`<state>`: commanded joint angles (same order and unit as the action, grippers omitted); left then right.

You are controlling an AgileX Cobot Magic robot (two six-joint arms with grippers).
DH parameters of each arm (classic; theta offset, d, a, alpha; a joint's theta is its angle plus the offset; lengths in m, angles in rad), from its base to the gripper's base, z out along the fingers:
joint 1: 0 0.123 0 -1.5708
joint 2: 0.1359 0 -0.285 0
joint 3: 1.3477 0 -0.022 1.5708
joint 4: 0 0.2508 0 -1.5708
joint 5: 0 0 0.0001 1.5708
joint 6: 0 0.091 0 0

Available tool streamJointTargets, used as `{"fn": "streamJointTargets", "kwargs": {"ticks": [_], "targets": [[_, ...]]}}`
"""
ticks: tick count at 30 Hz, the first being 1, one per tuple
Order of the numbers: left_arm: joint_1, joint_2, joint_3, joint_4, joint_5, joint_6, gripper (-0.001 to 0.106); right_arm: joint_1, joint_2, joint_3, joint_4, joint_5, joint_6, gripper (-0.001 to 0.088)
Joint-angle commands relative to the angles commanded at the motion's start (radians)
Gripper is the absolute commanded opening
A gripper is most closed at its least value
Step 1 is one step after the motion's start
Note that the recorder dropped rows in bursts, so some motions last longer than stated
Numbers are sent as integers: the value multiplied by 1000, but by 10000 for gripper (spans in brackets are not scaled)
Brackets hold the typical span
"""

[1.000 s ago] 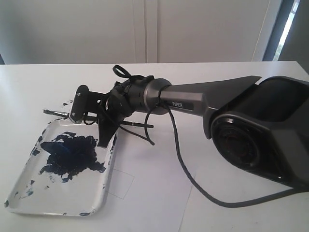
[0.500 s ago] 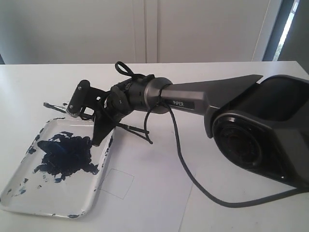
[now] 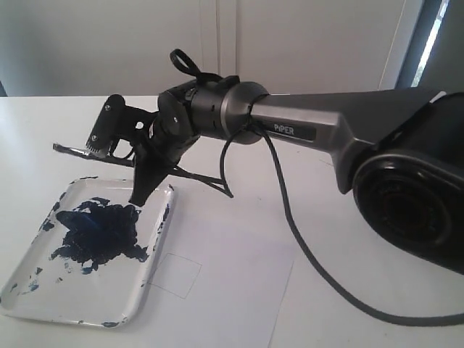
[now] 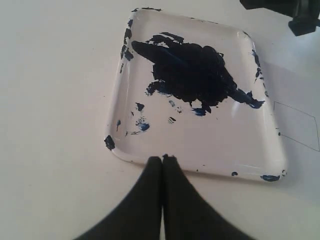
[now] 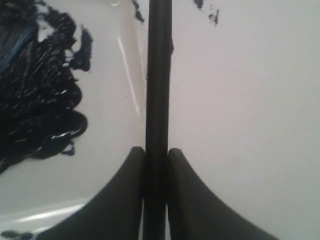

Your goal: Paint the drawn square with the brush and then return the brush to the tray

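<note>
We see the right gripper (image 5: pixel 157 152) clamped on the brush (image 5: pixel 159 75) over the far end of the tray (image 3: pixel 161 232). The drawn square (image 3: pixel 175 275) sits white beside it, and the left gripper (image 4: pixel 162 159) is closed, empty.

Bright, washed-out; daylight via window (image 3: pixel 433 43); soft shadows; rt wrist pic blurry.

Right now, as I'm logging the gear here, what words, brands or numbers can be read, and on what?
"PiPER": pale letters on a dark strip along the right arm.
No other text: the tray, the brush and the drawn square carry none.
</note>
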<state>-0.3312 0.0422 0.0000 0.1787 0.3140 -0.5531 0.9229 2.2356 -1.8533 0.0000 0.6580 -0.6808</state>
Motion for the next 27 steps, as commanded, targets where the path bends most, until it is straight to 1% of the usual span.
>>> {"fn": "streamJointTargets", "kwargs": {"ticks": [7, 16, 22, 27], "targets": [[0, 0, 0, 0, 0, 0, 38, 35, -78, 0, -73, 238, 5, 0], [0, 0, 0, 0, 0, 0, 38, 82, -181, 0, -114, 447, 26, 0], [0, 0, 0, 0, 0, 0, 38, 85, -215, 0, -199, 553, 91, 0], [0, 0, 0, 0, 0, 0, 38, 85, -216, 0, -204, 563, 105, 0]]}}
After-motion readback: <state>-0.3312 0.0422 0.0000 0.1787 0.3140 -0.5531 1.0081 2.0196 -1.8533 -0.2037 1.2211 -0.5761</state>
